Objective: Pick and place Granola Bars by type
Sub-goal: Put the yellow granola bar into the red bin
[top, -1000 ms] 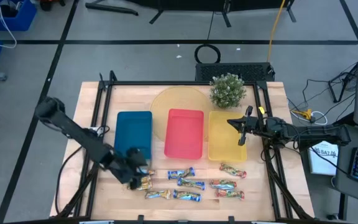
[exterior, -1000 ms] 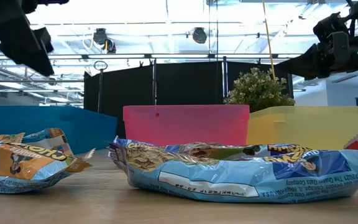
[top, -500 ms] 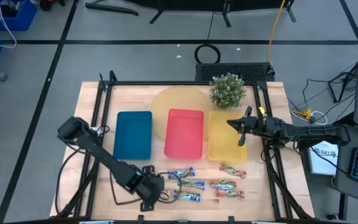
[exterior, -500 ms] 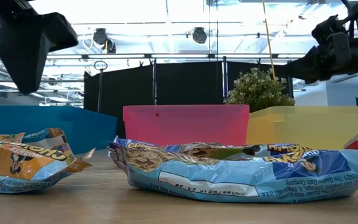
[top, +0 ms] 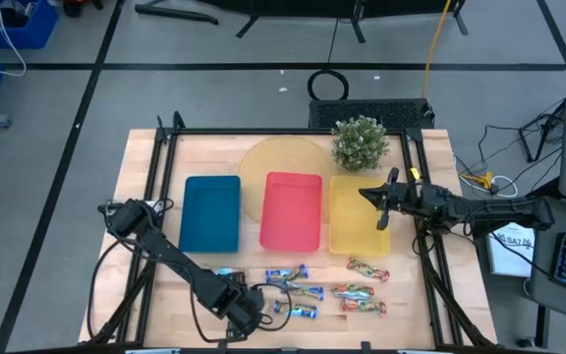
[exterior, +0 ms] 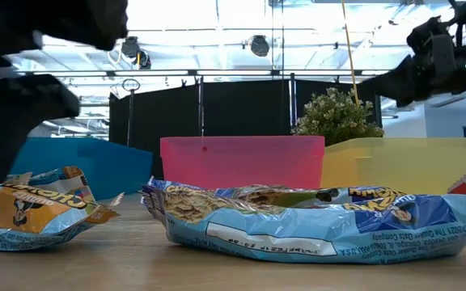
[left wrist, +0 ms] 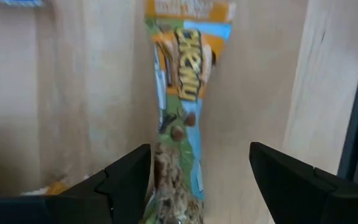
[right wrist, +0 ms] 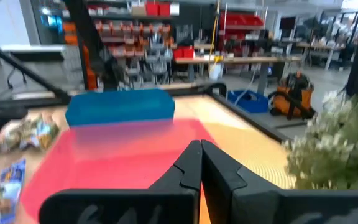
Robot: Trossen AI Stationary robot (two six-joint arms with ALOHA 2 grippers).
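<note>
- The left gripper (left wrist: 194, 186) sits low at the table's six o'clock edge, fingers spread wide and straddling a blue-and-orange bar (left wrist: 182, 106) that lies lengthwise between them, not yet pinched.
- Risk, as I judge it: the bar sits nearer one finger, so closing could skate it sideways or catch only crinkled wrapper; the neighbouring bars (top: 298, 291) at three o'clock of the gripper could get nudged, and the table's edge is close.
- In the low view, the nearest blue wrapper (exterior: 314, 218) carries small print reading roughly "The Quaker Oats Company"; the wrist view shows "Chewy" on the straddled bar.
- The remaining granola bars lie in a loose cluster along the near edge, including red-green ones (top: 362, 300) toward four o'clock.
- Farther, at twelve o'clock: the blue tray (top: 211, 213), red tray (top: 292, 210) and yellow tray (top: 355, 214) side by side, no bars visible in them.
- The right gripper (top: 385, 205) hangs over the yellow tray, fingers pressed together, waiting.
- Beyond stands a small potted plant (top: 360, 141).
</note>
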